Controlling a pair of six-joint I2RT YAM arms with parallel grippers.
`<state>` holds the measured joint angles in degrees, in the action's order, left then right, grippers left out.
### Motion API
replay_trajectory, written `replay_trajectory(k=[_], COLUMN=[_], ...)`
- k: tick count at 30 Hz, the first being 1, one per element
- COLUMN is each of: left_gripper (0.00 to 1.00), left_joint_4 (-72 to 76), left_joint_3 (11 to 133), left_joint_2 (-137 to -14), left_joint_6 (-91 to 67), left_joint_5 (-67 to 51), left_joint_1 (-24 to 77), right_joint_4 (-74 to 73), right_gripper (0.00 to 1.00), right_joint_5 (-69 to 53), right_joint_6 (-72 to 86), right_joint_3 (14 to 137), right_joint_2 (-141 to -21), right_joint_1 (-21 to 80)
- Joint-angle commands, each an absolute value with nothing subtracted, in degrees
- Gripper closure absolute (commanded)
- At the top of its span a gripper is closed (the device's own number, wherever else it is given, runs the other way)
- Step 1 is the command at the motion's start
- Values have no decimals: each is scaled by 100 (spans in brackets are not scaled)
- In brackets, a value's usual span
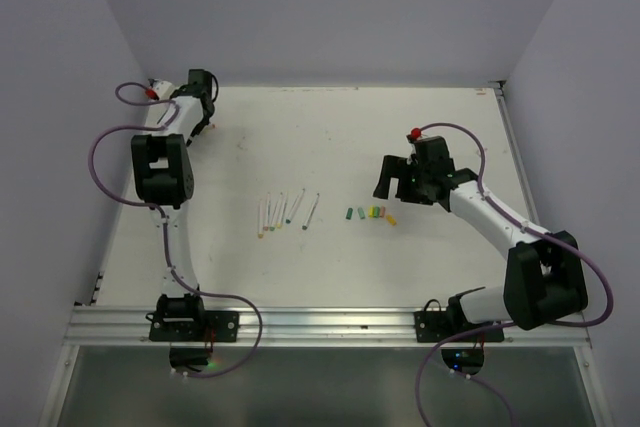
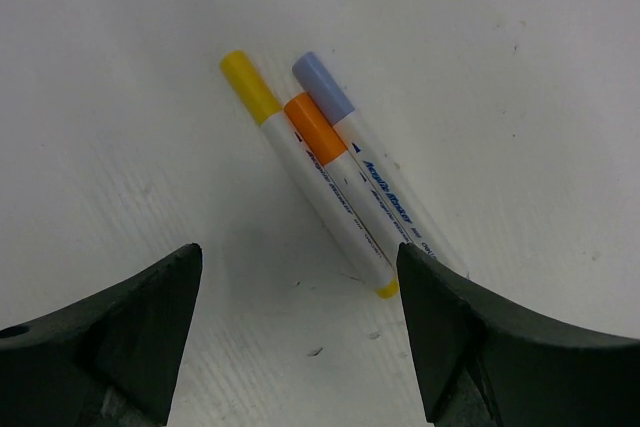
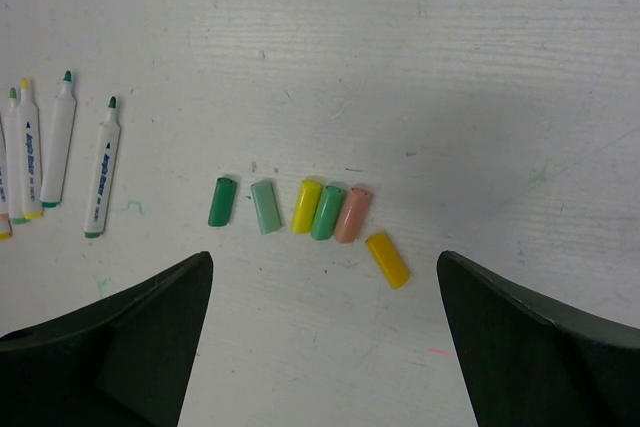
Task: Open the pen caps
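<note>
Three capped pens (image 2: 345, 197) lie side by side under my left gripper (image 2: 298, 269), wearing a yellow cap (image 2: 250, 87), an orange cap (image 2: 315, 127) and a pale blue cap (image 2: 323, 85). That gripper is open above the table, and the pens' near ends reach its right finger (image 2: 450, 327). It hangs at the far left corner (image 1: 203, 107). Several loose pen caps (image 3: 320, 211) in green, yellow, pink and orange lie in a row mid-table (image 1: 370, 214). My right gripper (image 3: 325, 265) is open and empty just short of them (image 1: 384, 179). Several uncapped pens (image 3: 103, 167) lie left of the caps (image 1: 285, 209).
The white table (image 1: 440, 127) is bounded by pale walls on the left, back and right. A metal rail (image 1: 330, 322) runs along the near edge with both arm bases on it. Purple cables (image 1: 100, 157) loop beside each arm.
</note>
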<state>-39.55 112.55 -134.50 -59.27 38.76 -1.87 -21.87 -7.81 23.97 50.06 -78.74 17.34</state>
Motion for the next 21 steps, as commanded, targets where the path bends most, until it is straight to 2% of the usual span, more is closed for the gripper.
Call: replay_trajectory(k=[1,7,21], left_gripper=[20,20,22], left_joint_4=[-4236,-4192,-4746], left_joint_3=[11321,10996,11145], left_joint_2=[-13412,-13307,-13623], left_joint_6=[-6161,-6231,-6443], left_joint_5=[3946,3876,3762], left_joint_1=[-237,-237,-237], right_joint_4=[-2021,-2013,-1978], right_gripper=[2,2,1], right_joint_5=[-888,-940,-835], right_joint_6=[2356,2364,2373], right_joint_3=[4931,4913,4834], right_joint_2=[-7787,-7778,-7664], right_joint_1=[1758,1758,1758])
